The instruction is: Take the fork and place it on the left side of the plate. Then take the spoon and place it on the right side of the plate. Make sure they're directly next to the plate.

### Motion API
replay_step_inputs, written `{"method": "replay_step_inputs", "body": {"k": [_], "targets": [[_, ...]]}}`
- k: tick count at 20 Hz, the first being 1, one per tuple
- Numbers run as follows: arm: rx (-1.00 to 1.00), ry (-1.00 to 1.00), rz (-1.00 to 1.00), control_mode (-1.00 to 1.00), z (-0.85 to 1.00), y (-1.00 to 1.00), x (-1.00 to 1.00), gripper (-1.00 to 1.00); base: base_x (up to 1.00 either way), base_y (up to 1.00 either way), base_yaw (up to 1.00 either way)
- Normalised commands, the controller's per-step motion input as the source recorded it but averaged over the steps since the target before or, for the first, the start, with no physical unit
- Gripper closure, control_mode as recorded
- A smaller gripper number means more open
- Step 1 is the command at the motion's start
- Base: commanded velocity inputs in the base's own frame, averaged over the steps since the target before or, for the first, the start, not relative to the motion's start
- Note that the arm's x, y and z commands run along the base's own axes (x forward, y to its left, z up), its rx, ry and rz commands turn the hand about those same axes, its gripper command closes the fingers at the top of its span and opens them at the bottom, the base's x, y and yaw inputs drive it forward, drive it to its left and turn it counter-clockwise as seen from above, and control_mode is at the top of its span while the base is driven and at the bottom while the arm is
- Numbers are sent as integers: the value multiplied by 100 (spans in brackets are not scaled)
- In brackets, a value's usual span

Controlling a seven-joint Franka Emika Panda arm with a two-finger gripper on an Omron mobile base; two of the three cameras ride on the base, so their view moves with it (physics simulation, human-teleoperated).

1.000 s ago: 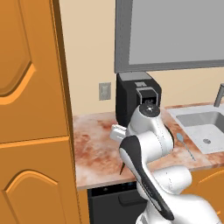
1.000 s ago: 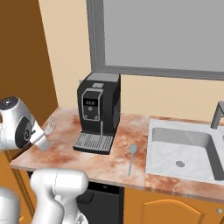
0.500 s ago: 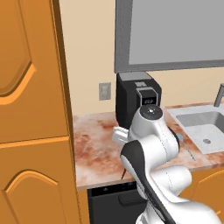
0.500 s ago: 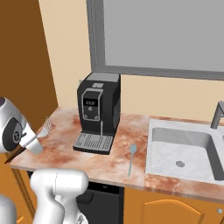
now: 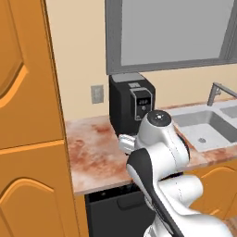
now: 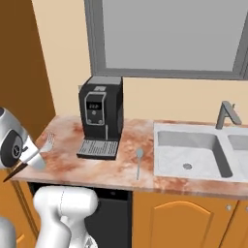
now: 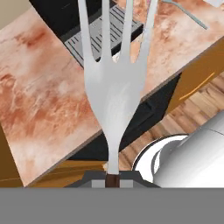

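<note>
Marbled reddish counter (image 6: 72, 162) ran under a grey-framed window (image 6: 169, 36), with orange cabinet doors (image 5: 28, 139) standing tall at its far end from the sink. At the middle of that counter stood a black coffee machine (image 6: 100, 116), its grated drip tray facing outward, and I take it as my landmark.

My end effector (image 7: 113, 178) was closed tight on the fork (image 7: 114, 83), gripping it high on the handle so that the silver tines ran up and away from my fingertips in the hand view. In the right base view the fork (image 6: 48, 142) was held off the counter, on the side of the coffee machine away from the sink (image 6: 191, 155), just out from the machine's drip tray and close to the counter's front edge. In the hand view, the tines crossed in front of that drip tray, with the counter edge and a strip of wooden floor (image 7: 175, 118) below them.

The spoon (image 6: 138, 162) lay flat on the counter between the coffee machine and the sink, bowl toward the wall, handle toward the front edge. The faucet (image 6: 225, 114) rose behind the sink.
</note>
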Motion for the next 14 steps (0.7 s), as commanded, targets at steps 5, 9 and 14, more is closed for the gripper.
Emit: {"method": "replay_step_inputs", "body": {"k": [5,9,14], "targets": [[0,0,0,100,0,0,0,100,-53,23,-56],[0,0,0,100,0,0,0,100,-39,27,-62],[0,0,0,100,0,0,0,100,-25,32,-63]]}}
